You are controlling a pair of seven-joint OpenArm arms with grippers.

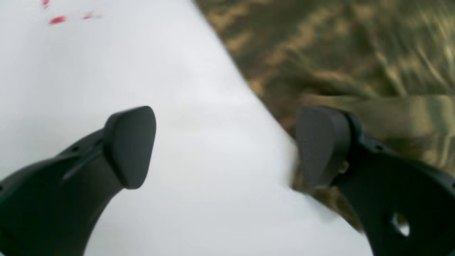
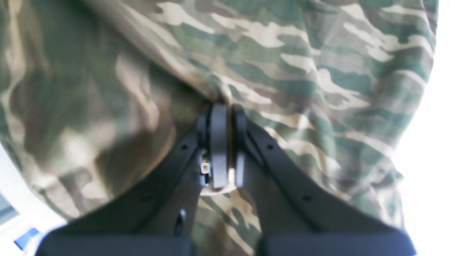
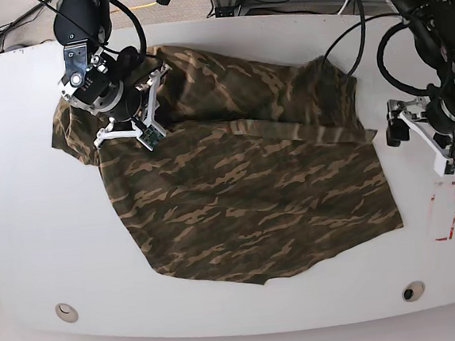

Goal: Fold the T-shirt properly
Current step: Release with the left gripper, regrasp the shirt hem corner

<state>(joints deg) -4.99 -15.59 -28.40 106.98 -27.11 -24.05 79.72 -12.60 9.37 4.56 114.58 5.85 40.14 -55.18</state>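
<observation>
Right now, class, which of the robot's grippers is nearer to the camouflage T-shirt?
Right. The right gripper is shut on the camouflage T-shirt, pinching a fold near its far corner. The left gripper is open beside the shirt's edge, over the white table, holding nothing.

T-shirt (image 3: 253, 192): camouflage, olive, brown, tan streaks. Spread on white table (image 3: 22, 196), top part folded over lower body, wrinkled; bunched at far left corner.
</observation>
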